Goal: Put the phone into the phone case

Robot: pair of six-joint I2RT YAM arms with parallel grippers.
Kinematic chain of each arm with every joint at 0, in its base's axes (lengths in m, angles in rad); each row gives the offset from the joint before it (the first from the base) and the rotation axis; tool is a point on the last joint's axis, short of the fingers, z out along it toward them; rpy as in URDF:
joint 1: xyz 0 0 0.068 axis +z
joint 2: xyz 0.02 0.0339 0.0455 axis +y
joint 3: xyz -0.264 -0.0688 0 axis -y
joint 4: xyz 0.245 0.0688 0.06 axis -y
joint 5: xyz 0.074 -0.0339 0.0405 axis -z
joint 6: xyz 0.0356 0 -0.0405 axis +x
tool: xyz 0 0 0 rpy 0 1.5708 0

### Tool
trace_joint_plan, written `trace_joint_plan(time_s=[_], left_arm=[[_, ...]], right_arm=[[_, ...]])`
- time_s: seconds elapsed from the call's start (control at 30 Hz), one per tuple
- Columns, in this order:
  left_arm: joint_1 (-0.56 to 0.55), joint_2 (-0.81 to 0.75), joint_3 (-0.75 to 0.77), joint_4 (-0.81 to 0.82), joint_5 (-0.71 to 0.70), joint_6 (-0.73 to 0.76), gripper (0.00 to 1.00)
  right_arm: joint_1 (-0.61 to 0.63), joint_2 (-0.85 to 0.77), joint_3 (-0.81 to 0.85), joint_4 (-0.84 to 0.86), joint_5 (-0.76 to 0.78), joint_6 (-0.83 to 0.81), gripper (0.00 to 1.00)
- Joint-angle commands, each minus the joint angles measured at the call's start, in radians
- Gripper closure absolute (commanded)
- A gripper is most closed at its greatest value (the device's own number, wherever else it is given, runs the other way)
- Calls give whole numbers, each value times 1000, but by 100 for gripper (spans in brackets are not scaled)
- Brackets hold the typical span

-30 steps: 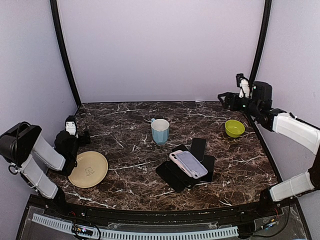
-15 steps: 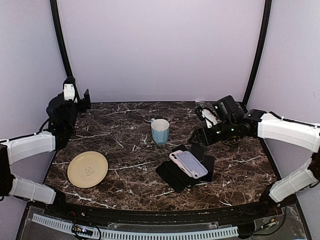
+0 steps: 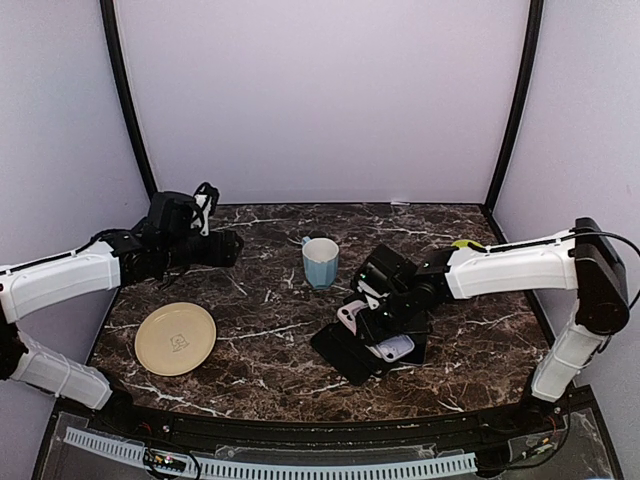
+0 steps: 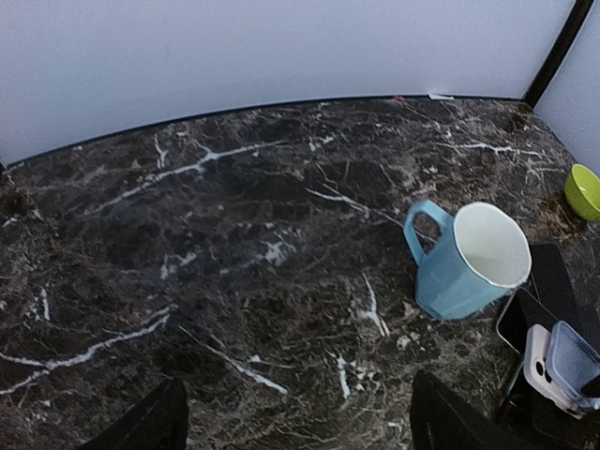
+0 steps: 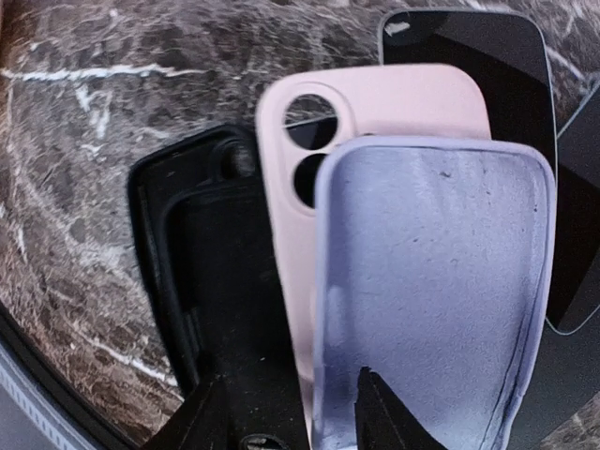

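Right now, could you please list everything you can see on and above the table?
table: one, dark marble, under everything
mug: one, light blue, centre
plate: one, cream, near left
bowl: one, green, far right
black case: one, black, pile's left
pink case: one, pink, mid-pile
lavender case: one, lavender, atop pile
phones: at least two, black, under pile
left gripper: one, black, open, far left
right gripper: one, black, open, over pile

mug (image 3: 320, 262): light blue, upright (handle far-left) | plate (image 3: 176, 339): tan, near-left of mug, well apart | bowl (image 4: 583, 190): green, right of mug
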Motion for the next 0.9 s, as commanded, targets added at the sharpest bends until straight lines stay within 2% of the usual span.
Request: trace_joint_plan(time_s=[0.0,0.17,0.27,0.43,0.53,0.63,0.73,0.87], left_arm=[[-53,7,-23,-97,33,-73,18],[-67,5,-41,-109,54,-75,18],[-69,-12,-66,-88,54,-75,19],[-68,-38,-63,-92,21,-26,19],[-68,-68,-65,-94,16,-6,20],[-67,-70,-65,-111,30,-5,20],[-65,-60,-44,-148,36,-21,20],[-37,-70,-15,-173,77,-26,20]], right_arm=[[4,51,29,-37,81,91,63],[7,34,44,-62,114,94,64],[6,55,46,-84,170,80,70],[7,105,43,-103,194,3,98],[6,84,70,-122,193,-51,100],[6,40,122,-139,209,-165,100],[32,37,211,-100,129,-339,100],[215,122,357,-61,-67,-625,100]])
